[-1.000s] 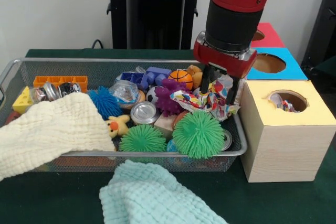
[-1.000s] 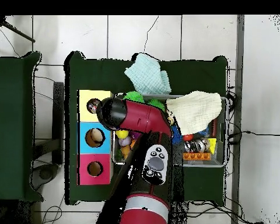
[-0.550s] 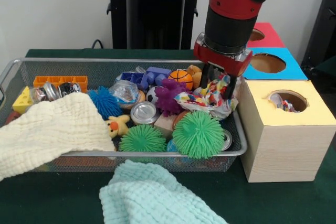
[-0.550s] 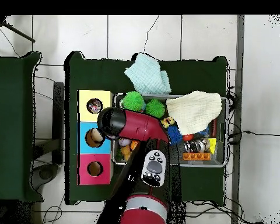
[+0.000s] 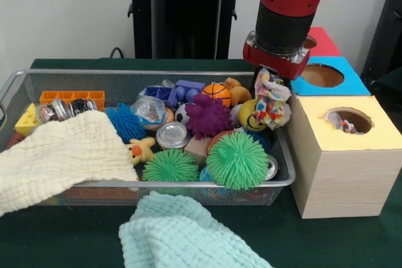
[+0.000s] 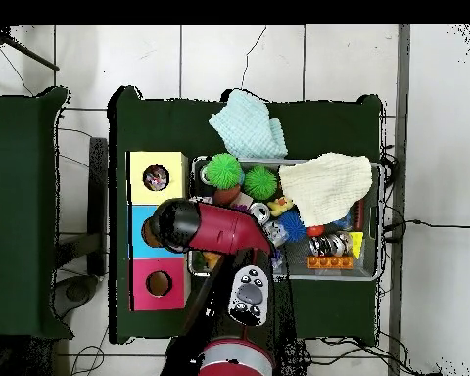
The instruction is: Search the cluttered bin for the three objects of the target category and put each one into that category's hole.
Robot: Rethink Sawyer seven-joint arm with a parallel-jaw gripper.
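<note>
While the gripper (image 5: 271, 86) hangs over the right end of the wire bin (image 5: 19, 80), its fingers are open at a crumpled multicoloured wrapper (image 5: 272, 101), which dangles clear of the clutter just beside the yellow-topped box (image 5: 370, 136). That box stands nearest in a row of three to the right of the bin, with the blue-topped box (image 5: 348, 83) behind it and the red-topped box (image 5: 326, 42) farthest back. Something colourful already lies inside the yellow hole (image 5: 347, 121). Below the wrapper sits a yellow smiley ball (image 5: 248, 117), next to a purple spiky toy (image 5: 207, 116). Two green spiky balls (image 5: 237, 160) rest against the bin's near wall. A cream cloth (image 5: 56, 155) drapes over the bin's left near rim, and a pale blue cloth (image 5: 182, 233) lies on the table in front.
</note>
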